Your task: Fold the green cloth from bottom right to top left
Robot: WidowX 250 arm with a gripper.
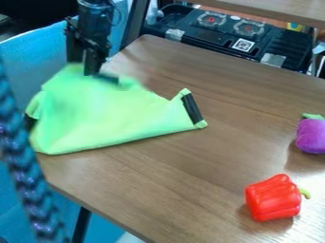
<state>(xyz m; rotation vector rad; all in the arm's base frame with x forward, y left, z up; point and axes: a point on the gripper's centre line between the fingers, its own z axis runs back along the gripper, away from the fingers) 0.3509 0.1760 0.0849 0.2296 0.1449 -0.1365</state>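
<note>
The black gripper (86, 65) hangs at the upper left, right at the top edge of the green cloth (111, 114). Cloth and gripper overlap there, and I cannot tell whether it grips the fabric. Bunched and partly doubled over, the cloth lies on the left part of the table with a long lower edge slanting up to the right. Black strips show at its right corner, at its left side and just beside the gripper. The fabric near the gripper is blurred.
The wooden table (190, 161) holds a red toy pepper (273, 198) at the lower right and a purple toy eggplant (311, 135) at the right edge. A black toy stove (228, 33) stands behind. A braided cable (22, 166) crosses the left foreground.
</note>
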